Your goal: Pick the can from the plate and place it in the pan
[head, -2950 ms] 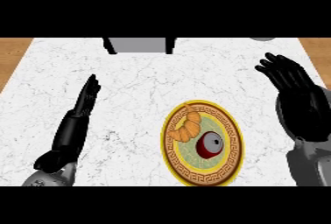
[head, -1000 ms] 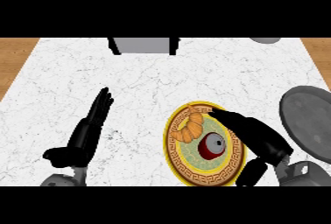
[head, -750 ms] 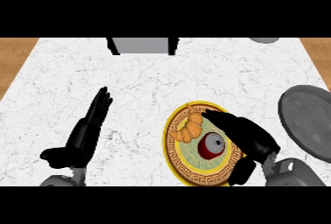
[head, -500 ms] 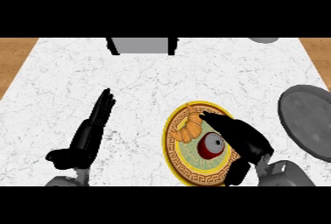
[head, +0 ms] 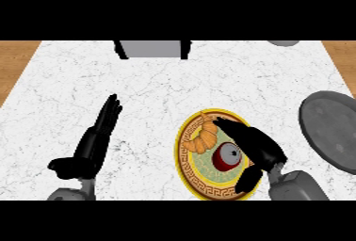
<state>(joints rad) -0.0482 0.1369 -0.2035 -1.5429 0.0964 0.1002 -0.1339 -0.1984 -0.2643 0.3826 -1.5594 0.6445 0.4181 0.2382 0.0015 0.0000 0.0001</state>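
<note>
A red can [head: 225,157] with a grey top lies on the yellow-rimmed plate [head: 182,151], just below a croissant [head: 201,139]. My right hand [head: 254,143] hovers over the plate's right half. Its fingers stretch along the can's right side and its thumb [head: 247,180] points down below the can, so the can sits in the gap between them. The hand is open and I cannot tell whether it touches the can. The grey pan [head: 335,131] lies at the right edge of the counter. My left hand [head: 94,141] rests open on the counter at the left, fingers pointing away.
A grey boxy object [head: 151,48] stands at the counter's far edge, and a small grey round thing [head: 284,42] sits at the far right. Wooden floor shows past the counter's left and right edges. The white marble counter [head: 160,94] lies between the plate and the far edge.
My right hand has come down from the far right onto the plate and shifted left, closing in on the can's right side. The left hand has barely moved.
</note>
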